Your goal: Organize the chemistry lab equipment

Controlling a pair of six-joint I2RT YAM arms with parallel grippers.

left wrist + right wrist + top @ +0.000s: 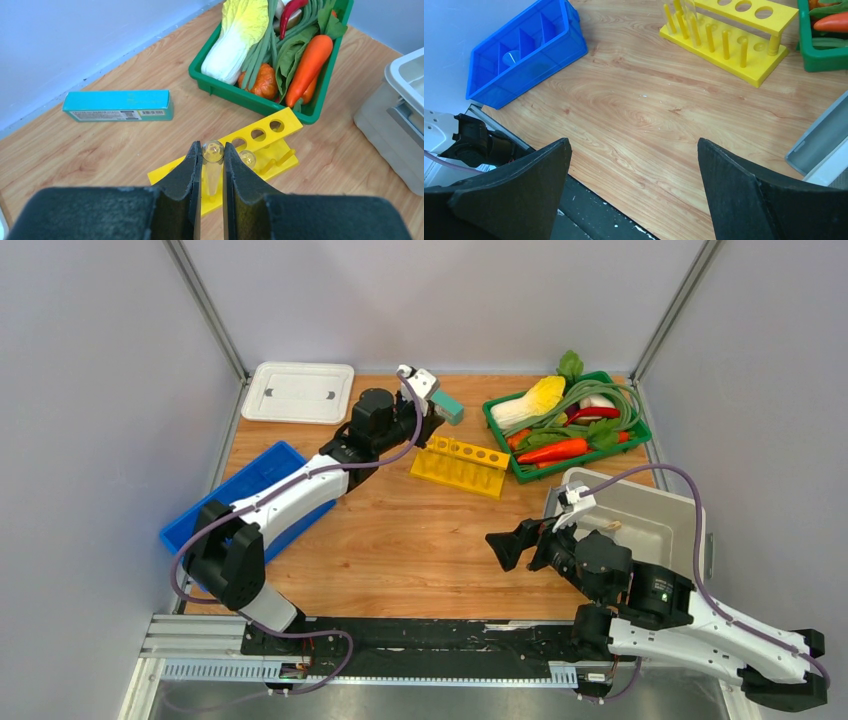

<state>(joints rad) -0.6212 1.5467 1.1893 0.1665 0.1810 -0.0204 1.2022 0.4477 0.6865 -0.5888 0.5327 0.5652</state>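
Note:
My left gripper is shut on a clear glass tube, held upright over the left end of the yellow holed rack. A second clear tube stands in the rack just to its right. In the top view the left gripper hovers at the rack's left end. My right gripper is open and empty above bare wood near the front edge; its jaws are spread wide. The rack lies ahead of it.
A blue divided bin sits at the left, with a small round item in one compartment. A white lid lies back left. A teal block lies behind the rack. The green vegetable basket is back right, the grey tub right.

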